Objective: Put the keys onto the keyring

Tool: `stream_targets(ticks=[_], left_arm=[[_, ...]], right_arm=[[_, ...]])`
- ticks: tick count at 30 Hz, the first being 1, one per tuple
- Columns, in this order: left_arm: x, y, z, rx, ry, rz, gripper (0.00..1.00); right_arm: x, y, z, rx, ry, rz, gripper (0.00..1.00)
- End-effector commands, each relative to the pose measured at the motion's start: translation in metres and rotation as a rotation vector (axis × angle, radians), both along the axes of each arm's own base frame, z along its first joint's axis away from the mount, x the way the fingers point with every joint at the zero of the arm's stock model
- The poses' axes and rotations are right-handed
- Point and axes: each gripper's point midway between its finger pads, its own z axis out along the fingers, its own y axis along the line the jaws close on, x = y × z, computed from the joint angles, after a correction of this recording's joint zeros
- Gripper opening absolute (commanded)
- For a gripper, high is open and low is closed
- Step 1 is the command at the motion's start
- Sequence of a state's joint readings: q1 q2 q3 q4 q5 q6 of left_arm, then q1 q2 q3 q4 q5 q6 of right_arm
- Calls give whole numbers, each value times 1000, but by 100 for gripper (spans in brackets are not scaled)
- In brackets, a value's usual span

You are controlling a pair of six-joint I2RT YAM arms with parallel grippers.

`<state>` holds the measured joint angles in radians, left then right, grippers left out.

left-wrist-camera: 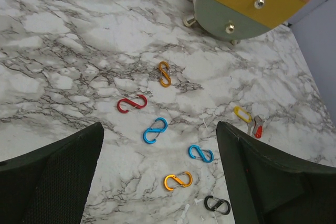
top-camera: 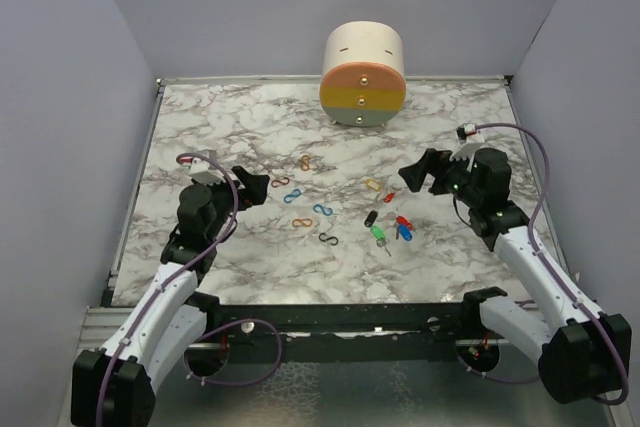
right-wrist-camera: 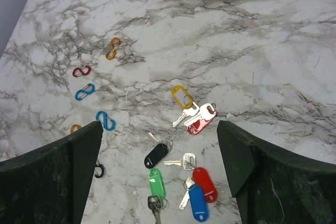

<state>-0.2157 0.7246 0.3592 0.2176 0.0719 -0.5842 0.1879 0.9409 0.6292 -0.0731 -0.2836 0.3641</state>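
In front of the striped drum point(top-camera: 363, 75) the keys point(right-wrist-camera: 203, 183) are scattered, coloured clips point(left-wrist-camera: 155, 130) are strewn further left, and the left gripper point(top-camera: 255, 189) and right gripper point(top-camera: 420, 175) are held open, empty.

Marble-patterned tabletop point(top-camera: 230, 127), enclosed by plain lilac walls point(top-camera: 60, 97) at left, rear and right. At rear centre stands a cream cylindrical drawer unit point(top-camera: 363, 75); its round face is banded peach, yellow and grey-green, each band bearing a metal knob point(top-camera: 364, 78), with small metal feet point(left-wrist-camera: 188, 21) below
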Motion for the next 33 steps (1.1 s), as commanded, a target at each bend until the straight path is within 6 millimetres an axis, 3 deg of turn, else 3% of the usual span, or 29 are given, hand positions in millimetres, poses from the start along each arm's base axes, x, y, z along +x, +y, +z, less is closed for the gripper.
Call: stream_targets(ticks=[1,6,16,26,33], left_arm=[[6,-17,11,33,-34,-45,90],[12,-38,-6,127,16,-65,89],[36,-59,-46,249,149,-123,85],[12,-97,-80,332,202,-294,85],[11,-96,-98,381,234,-285,86]], right_arm=[[-1,12,-12,25,45,62,91],[4,18,-27,-23,97,70,89],[2,35,-35,-101,108,80,89],[-5,57,-43,-147,100,145,88],[-6,63,-50,-148,115,154,88]])
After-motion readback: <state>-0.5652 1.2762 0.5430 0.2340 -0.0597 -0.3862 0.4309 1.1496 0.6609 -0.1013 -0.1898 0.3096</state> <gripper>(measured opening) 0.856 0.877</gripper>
